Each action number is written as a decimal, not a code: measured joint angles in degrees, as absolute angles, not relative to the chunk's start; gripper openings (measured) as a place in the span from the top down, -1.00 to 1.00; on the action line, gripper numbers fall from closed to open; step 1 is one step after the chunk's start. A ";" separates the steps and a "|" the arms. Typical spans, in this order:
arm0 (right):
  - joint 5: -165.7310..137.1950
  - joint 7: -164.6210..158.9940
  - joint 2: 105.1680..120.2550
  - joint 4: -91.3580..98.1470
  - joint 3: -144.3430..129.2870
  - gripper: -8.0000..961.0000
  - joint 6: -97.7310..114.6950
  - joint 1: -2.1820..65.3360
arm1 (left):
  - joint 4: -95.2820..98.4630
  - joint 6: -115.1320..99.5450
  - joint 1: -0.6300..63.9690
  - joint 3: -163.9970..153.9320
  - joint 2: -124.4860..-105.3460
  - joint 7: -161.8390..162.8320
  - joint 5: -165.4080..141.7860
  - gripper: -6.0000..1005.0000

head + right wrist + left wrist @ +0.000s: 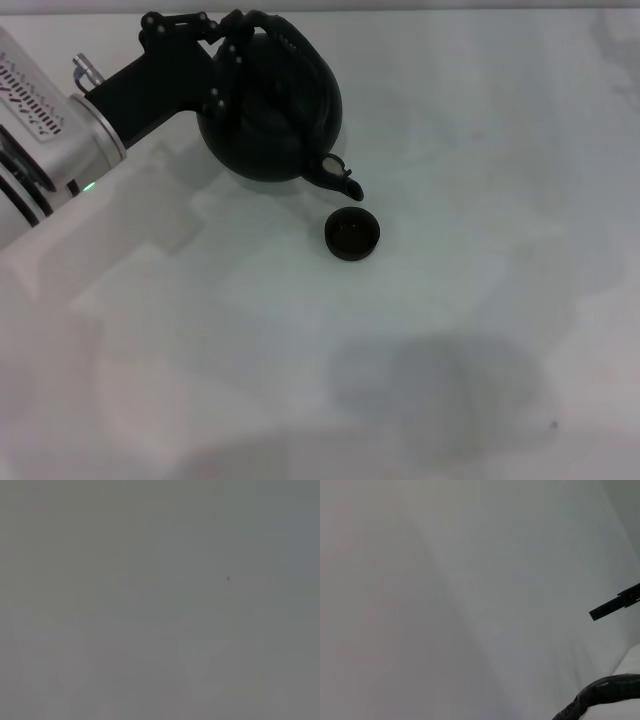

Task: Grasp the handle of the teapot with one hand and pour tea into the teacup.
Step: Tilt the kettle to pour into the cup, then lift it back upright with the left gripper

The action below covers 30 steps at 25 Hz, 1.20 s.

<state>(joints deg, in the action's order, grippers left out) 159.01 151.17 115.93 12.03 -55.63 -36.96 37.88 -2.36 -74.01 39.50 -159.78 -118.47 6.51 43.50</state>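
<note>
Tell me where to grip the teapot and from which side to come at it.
Grip the handle, the arched loop over the teapot; it is the only slim graspable part on the round body. Come from the robot's left, opposite the spout, which points toward the teacup. The left tool is already there, apparently closed on it.

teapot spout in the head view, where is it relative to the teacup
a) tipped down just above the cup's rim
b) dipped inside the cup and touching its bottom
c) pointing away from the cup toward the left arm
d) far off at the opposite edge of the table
a: the teapot, held by its handle in the left gripper, is tilted so its spout hangs just above the teacup.
</note>
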 joint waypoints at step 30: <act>158.99 151.17 115.93 11.87 -55.64 -0.76 -36.91 38.50 | -1.90 -73.39 40.44 -159.79 -118.82 -3.05 41.30 0.81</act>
